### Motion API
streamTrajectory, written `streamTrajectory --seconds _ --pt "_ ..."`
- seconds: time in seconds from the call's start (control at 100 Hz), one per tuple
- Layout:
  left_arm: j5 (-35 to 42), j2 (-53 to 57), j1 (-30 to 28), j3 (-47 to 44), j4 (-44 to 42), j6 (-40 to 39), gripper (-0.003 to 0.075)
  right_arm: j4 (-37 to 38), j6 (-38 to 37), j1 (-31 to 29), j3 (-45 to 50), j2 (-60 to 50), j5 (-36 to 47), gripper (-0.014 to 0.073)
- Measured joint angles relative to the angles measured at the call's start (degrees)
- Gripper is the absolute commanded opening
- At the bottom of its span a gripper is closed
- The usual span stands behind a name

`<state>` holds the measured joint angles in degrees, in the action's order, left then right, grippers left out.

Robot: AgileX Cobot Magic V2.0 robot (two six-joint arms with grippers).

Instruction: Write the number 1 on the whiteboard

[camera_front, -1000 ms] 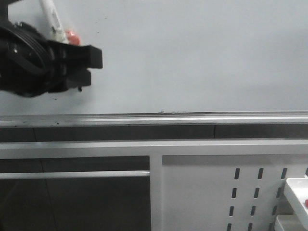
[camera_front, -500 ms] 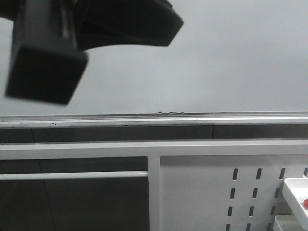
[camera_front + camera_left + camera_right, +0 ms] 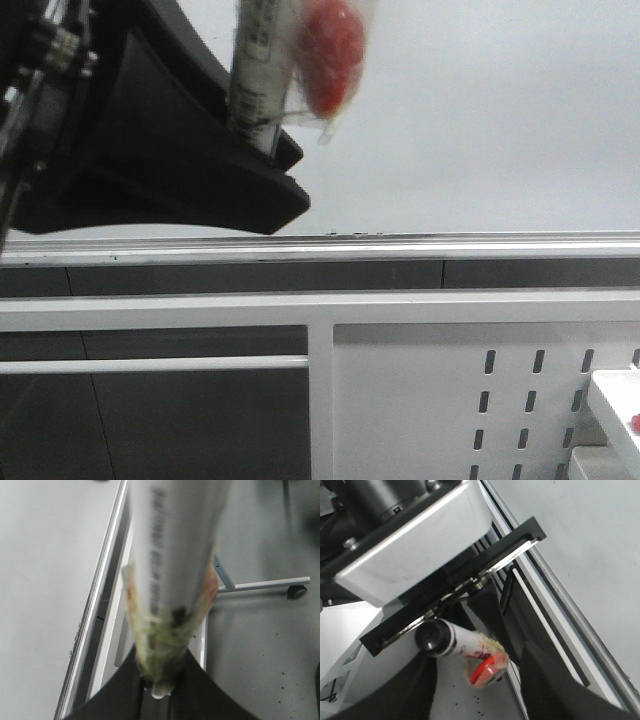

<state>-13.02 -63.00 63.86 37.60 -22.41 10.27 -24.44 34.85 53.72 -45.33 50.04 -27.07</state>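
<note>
The whiteboard (image 3: 480, 110) fills the upper part of the front view, with its silver rail (image 3: 450, 246) along the lower edge. No number 1 stroke shows on it. My left gripper (image 3: 255, 130) is large and dark, close to the camera at the left. It is shut on a white marker (image 3: 262, 60) with a red, tape-wrapped end (image 3: 328, 50). In the left wrist view the marker barrel (image 3: 172, 565) rises from the closed jaws of the gripper (image 3: 160, 680), with the whiteboard (image 3: 45, 555) beside it. My right gripper (image 3: 480, 700) is open, its dark fingers (image 3: 395, 695) wide apart, facing the marker (image 3: 465, 652).
A white perforated panel (image 3: 480, 400) and a white tray (image 3: 615, 400) stand below the rail at the right. White frame bars (image 3: 320, 400) cross dark openings below. Small dark specks (image 3: 355, 233) lie on the rail. A wheeled stand (image 3: 295, 590) is on the floor.
My left arm has swung up and close to the front camera. The marker now stands at the top left-centre with its red end down, and the gripper looks much larger.
</note>
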Motion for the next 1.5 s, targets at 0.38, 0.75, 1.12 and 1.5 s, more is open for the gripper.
streamTrajectory --seconds 0.38,0.75,1.12,1.5 --pt "-0.1 0.1 0.0 0.0 0.0 0.0 -0.002 -0.2 0.0 0.5 0.0 2.9 2.8 0.0339" --pt "-1.4 0.2 0.0 0.1 -0.4 0.0 -0.002 -2.7 0.0 0.6 0.0 5.8 4.1 0.0311" --pt "-3.7 0.3 0.0 0.3 1.7 -1.5 -0.0018 -1.4 1.6 0.5 0.0 5.8 4.1 -0.0072" --pt "-2.0 8.6 0.0 0.3 20.1 -0.7 0.0435 -2.3 0.6 0.6 1.6 1.0 12.6 -0.0069"
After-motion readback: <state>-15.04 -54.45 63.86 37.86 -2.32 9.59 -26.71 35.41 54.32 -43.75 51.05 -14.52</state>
